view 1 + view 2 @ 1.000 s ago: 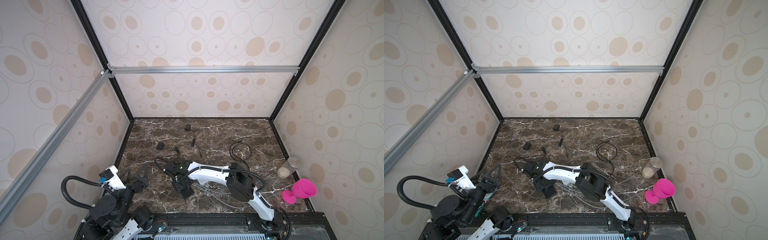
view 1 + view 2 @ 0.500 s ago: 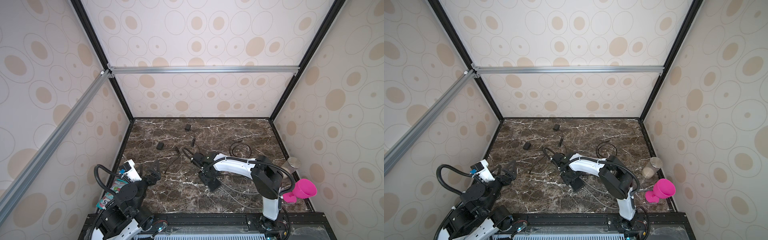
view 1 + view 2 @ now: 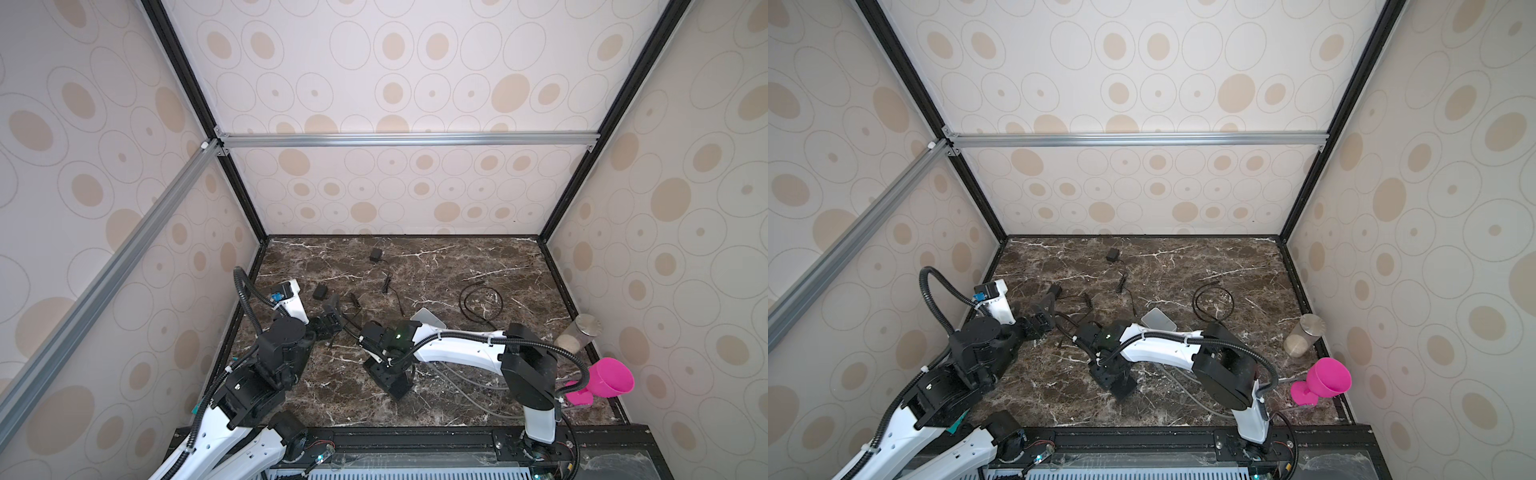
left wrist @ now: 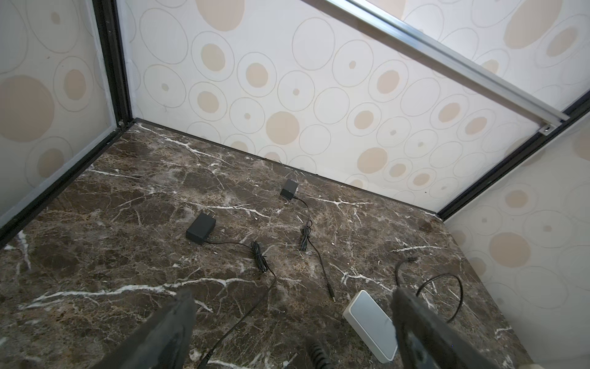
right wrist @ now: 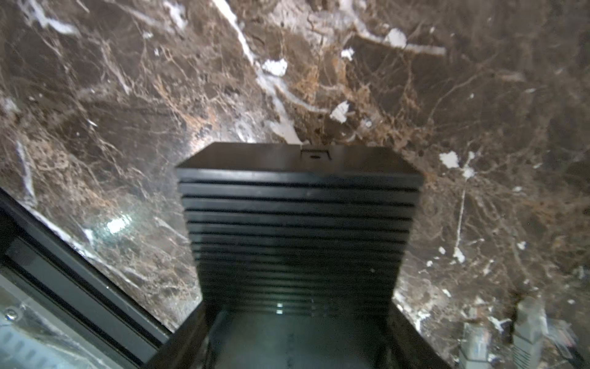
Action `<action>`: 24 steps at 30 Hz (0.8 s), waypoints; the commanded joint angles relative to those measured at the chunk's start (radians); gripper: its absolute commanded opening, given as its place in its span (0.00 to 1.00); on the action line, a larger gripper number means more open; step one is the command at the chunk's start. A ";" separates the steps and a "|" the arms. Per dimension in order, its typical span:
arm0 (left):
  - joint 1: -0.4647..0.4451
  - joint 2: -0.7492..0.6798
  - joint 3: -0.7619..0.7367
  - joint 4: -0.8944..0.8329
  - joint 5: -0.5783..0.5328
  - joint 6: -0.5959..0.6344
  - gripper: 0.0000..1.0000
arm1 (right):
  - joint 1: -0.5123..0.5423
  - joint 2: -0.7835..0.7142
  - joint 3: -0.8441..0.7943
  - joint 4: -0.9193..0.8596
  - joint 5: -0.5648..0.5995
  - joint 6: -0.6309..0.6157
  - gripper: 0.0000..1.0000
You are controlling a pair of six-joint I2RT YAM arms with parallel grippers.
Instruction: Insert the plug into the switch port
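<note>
The plug [image 4: 332, 297], a thin barrel tip at the end of a black cord, lies loose on the bench [image 4: 127, 207]. It is just beside the white box [image 4: 370, 326] and not in any port. Its cord runs back to a small black adapter [image 4: 289, 192] near the rear wall. A second adapter [image 4: 201, 228] lies nearer the left wall with its cord running out of view, so I cannot say for sure which of the two plugs is meant.

The black ribbed box [image 5: 297, 223], which I take to be the switch, is clamped between the fingers of the right claw [image 3: 384, 365], low over the front of the bench. A small recess on its far end faces away from the wrist. It is probably gripped this way so that it cannot slide and that face is reachable. Whether it rests on the bench I cannot tell.

The left claw [image 4: 292, 297] is spread wide and empty, aimed over the cords, likely readied to pick up the plug. Gray cables [image 3: 457, 392] trail from beside the box.
</note>
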 commanded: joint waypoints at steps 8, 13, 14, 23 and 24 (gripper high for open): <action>0.429 0.134 -0.058 0.085 0.536 -0.010 0.96 | -0.007 -0.136 -0.106 0.052 -0.018 0.025 0.76; 0.439 0.175 -0.110 0.134 0.580 -0.045 0.98 | -0.014 -0.172 -0.131 0.057 -0.001 0.033 0.77; 0.439 0.180 -0.125 0.140 0.589 -0.051 0.98 | -0.015 -0.187 -0.139 0.065 0.009 0.033 0.80; 0.439 0.238 -0.358 0.283 0.686 -0.164 0.63 | -0.088 -0.337 -0.263 0.154 0.020 0.039 0.84; 0.437 0.256 -0.367 0.293 0.686 -0.162 0.63 | -0.093 -0.348 -0.275 0.157 0.017 0.044 0.84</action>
